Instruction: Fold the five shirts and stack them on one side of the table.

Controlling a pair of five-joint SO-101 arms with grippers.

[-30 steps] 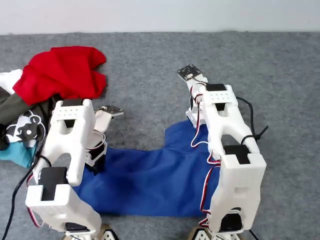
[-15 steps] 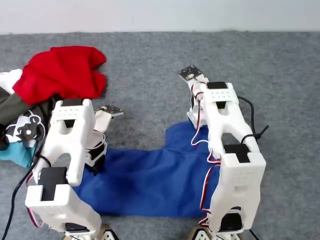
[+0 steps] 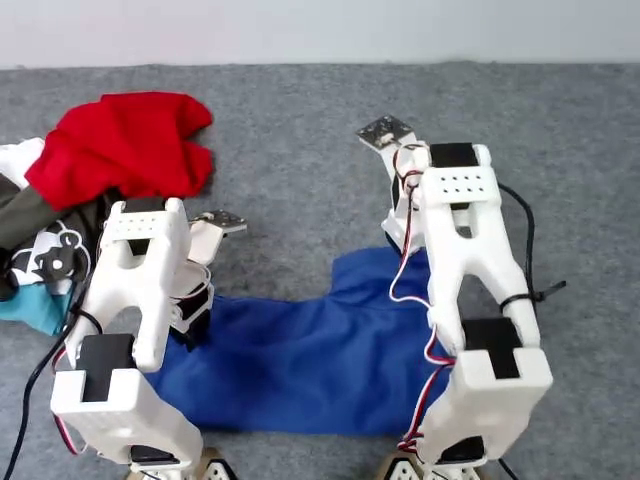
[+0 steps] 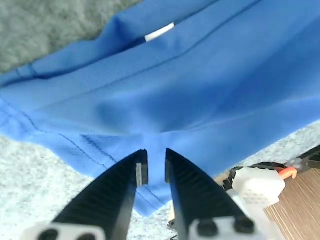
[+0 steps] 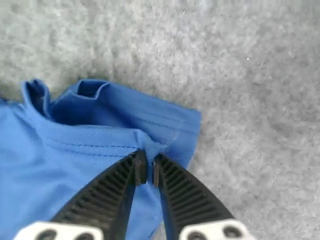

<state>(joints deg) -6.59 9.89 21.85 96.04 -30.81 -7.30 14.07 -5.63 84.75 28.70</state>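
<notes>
A blue shirt [image 3: 300,360] lies spread on the grey table [image 3: 300,180] between my two arms. In the left wrist view my left gripper [image 4: 154,170] is nearly shut, empty, over the blue shirt [image 4: 200,85] near its hem, at the shirt's left side. My right gripper [image 5: 148,167] is shut on the edge of a folded-over corner of the blue shirt [image 5: 75,150], at the cloth's far right part. A red shirt [image 3: 125,145] lies crumpled at the far left.
Under and beside the red shirt, a heap of other shirts [image 3: 35,250] in white, dark and teal sits at the left edge. Bare grey table stretches across the far side and the right. A wooden edge [image 4: 300,210] shows by the left arm's base.
The right arm has shifted to the right and a little farther away, holding the blue shirt's corner. The left arm has kept still.
</notes>
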